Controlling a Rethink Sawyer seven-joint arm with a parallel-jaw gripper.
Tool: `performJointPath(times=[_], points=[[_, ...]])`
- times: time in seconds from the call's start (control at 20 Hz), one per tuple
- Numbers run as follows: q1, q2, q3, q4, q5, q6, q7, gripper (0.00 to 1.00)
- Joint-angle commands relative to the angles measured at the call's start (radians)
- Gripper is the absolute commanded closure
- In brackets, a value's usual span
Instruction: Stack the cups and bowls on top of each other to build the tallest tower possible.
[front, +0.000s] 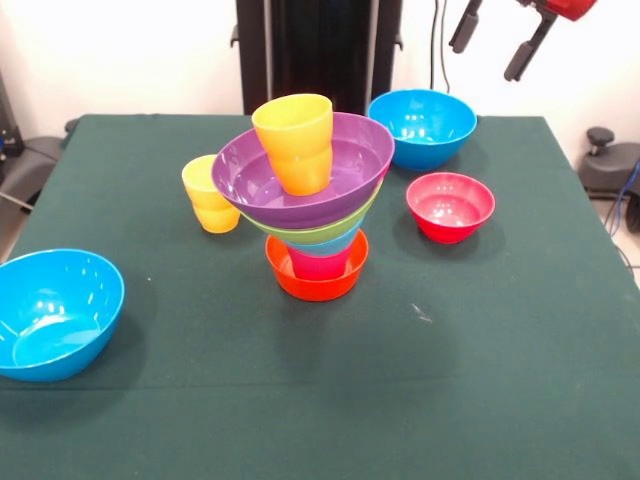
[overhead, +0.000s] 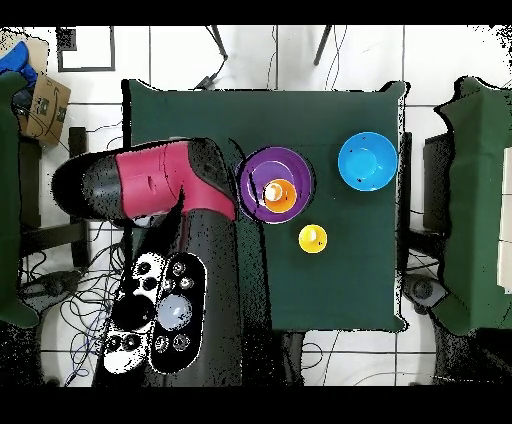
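The tower (front: 316, 215) stands mid-table: an orange bowl (front: 316, 278) as base, a red-pink cup (front: 320, 263) in it, then light blue, lime green (front: 320, 232) and purple bowls (front: 300, 180), leaning left. An orange cup (front: 296, 142) sits in the purple bowl. A yellow cup (front: 210, 195) stands just left of the tower. A small red bowl (front: 450, 205) and two blue bowls (front: 422, 125) (front: 55, 310) stand apart. My gripper (front: 495, 38) is open and empty, high above the far right corner. The overhead view shows the purple bowl (overhead: 262, 170), orange cup (overhead: 278, 192), yellow cup (overhead: 313, 238) and one blue bowl (overhead: 366, 160).
The table has a dark green cloth (front: 480, 340). In the overhead view my arm (overhead: 160, 185) covers the table's left part and hides the red bowl and one blue bowl. Chairs and cables stand around the table.
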Motion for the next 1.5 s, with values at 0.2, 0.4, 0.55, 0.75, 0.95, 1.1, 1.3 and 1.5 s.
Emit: performJointPath(times=[0.2,0.4,0.55,0.75,0.95,1.1,1.3,1.5], points=[[-0.009,0.009,0.05,0.043,0.0,-0.022,0.028,0.0],[0.007,0.082,0.057,0.03,0.011,-0.108,0.112,0.0],[0.018,0.102,0.056,0.021,0.021,-0.127,0.137,0.0],[0.041,0.108,0.044,0.029,0.027,-0.142,0.157,0.0],[0.043,0.137,0.043,0.048,0.033,-0.21,0.166,0.0],[0.044,0.182,0.03,0.029,0.026,-0.254,0.179,0.0],[0.039,0.237,0.022,0.008,0.035,-0.312,0.19,0.0],[0.065,0.336,-0.007,-0.055,0.043,-0.37,0.251,0.0]])
